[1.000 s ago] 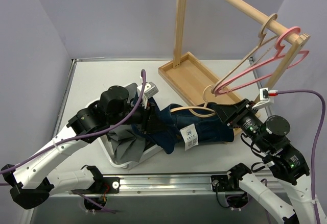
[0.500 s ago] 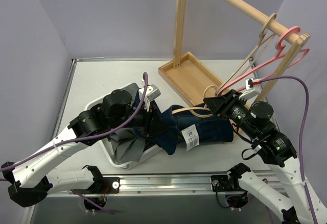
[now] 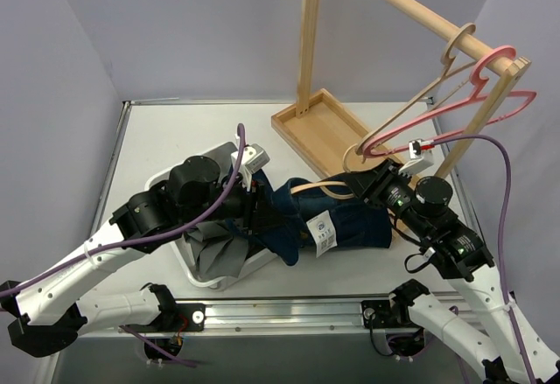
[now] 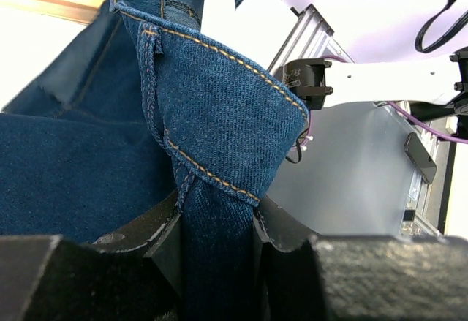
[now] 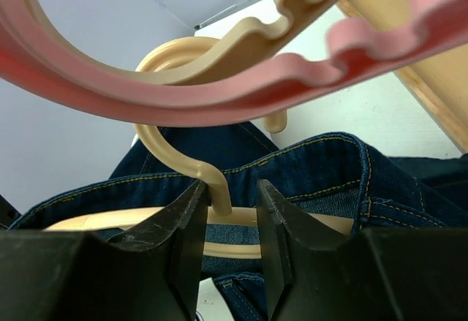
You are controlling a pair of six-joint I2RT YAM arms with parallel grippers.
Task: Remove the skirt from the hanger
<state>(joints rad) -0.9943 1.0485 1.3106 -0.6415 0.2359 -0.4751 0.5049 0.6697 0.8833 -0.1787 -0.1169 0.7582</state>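
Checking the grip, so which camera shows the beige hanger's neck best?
Right wrist: close up, the beige hanger, hook and neck, between the fingers of the right gripper. Top external shows only a thin curve on the skirt; left wrist, just denim.

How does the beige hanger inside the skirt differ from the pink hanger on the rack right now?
The beige hanger lies low with the denim skirt around it, while the pink hanger hangs bare from the wooden rail. The beige hanger's neck sits between the fingers of the right gripper, while no gripper is on the pink hanger. Both are hook-topped clothes hangers.
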